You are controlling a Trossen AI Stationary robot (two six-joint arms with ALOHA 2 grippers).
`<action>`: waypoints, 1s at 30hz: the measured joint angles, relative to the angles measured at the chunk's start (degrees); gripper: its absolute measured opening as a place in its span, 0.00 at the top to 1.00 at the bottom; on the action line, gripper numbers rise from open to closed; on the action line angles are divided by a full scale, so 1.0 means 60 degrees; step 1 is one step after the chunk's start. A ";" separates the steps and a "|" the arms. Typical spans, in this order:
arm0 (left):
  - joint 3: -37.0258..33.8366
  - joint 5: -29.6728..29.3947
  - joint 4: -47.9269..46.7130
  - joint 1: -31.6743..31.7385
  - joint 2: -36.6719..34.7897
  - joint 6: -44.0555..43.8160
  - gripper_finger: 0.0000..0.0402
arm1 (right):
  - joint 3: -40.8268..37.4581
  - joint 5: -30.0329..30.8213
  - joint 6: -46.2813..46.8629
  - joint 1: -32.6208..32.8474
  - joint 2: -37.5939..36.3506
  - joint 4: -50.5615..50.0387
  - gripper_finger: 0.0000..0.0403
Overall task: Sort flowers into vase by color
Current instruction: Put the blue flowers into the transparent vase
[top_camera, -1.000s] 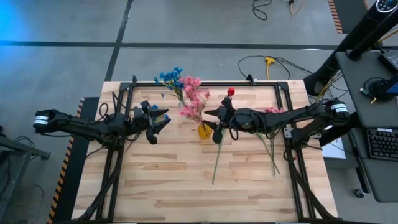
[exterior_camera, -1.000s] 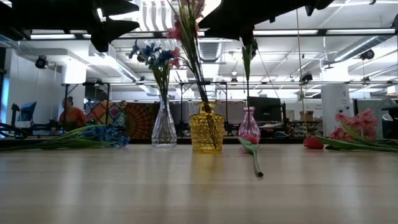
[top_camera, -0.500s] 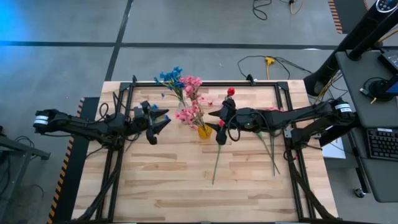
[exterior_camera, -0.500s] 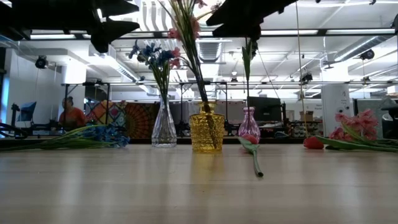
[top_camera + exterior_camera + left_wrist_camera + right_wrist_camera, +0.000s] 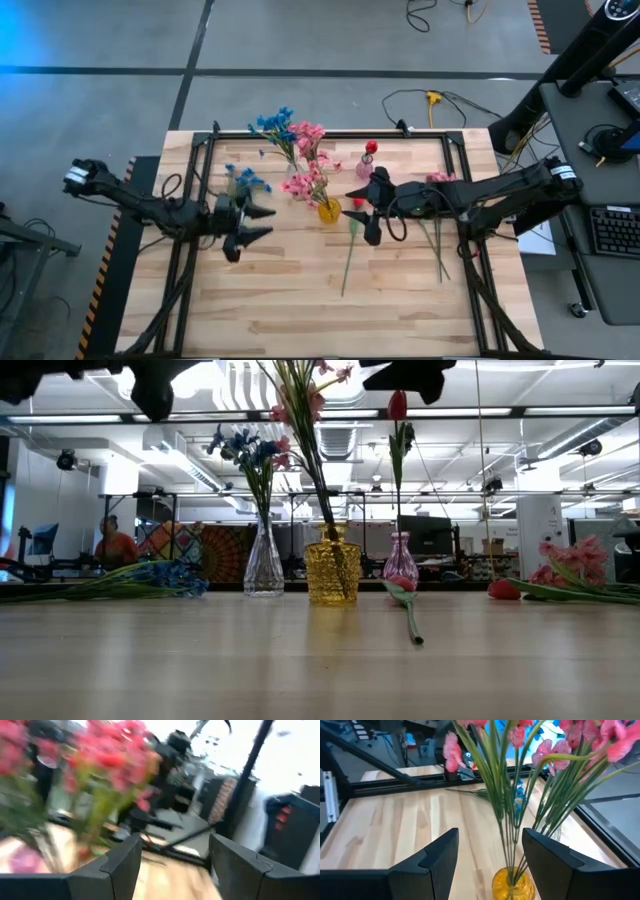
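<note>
Light wood-plank table (image 5: pixel 280 300) carries three vases near far edge: clear (image 5: pixel 264 565), yellow (image 5: pixel 333 568), pink (image 5: pixel 400 560). Loose red-bud stem (image 5: pixel 349 252) lies mid-table; pink sprays (image 5: pixel 575 572) near right edge, blue flowers (image 5: pixel 150 578) near left edge.

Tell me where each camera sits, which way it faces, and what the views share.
High: overhead, looking straight down; both arms, left gripper, right gripper.
Low: table height, facing the room; three vases.
Left wrist: past its open fingers, pink blossoms.
Right wrist: past its open fingers, yellow vase.
Shared: that vase shows in the high, low and right wrist views.
</note>
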 joint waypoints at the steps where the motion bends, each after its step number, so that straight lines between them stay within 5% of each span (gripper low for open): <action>1: 0.0203 -0.0159 -0.0317 -0.0282 0.0139 -0.0086 0.46 | 0.0000 0.0000 0.0002 0.0043 -0.0067 -0.0050 0.47; 4: 0.1169 -0.1353 -0.2284 -0.1115 0.0543 -0.0595 0.46 | 0.0000 -0.0002 0.0159 0.0155 -0.0237 -0.0331 0.47; 8: 0.3107 -0.3116 -0.7975 -0.1982 0.1219 -0.3606 0.46 | 0.0000 0.0003 0.0398 0.0332 -0.0435 -0.0752 0.47; 11: 0.4440 -0.3504 -1.1956 -0.2469 0.2036 -0.6467 0.46 | 0.0000 0.0000 0.0444 0.0496 -0.0461 -0.0879 0.47; 15: 0.5478 -0.3617 -1.5419 -0.2773 0.3207 -0.9122 0.46 | -0.0004 -0.0004 0.0422 0.0650 -0.0461 -0.0881 0.47; 19: 0.5909 -0.2485 -1.6842 -0.2773 0.4097 -1.0100 0.46 | -0.0004 -0.0007 0.0419 0.0745 -0.0461 -0.0892 0.47; 30: 0.5639 -0.0303 -1.7059 -0.2507 0.5049 -1.0451 0.46 | -0.0004 -0.0203 0.0669 0.0825 -0.0461 -0.1015 0.47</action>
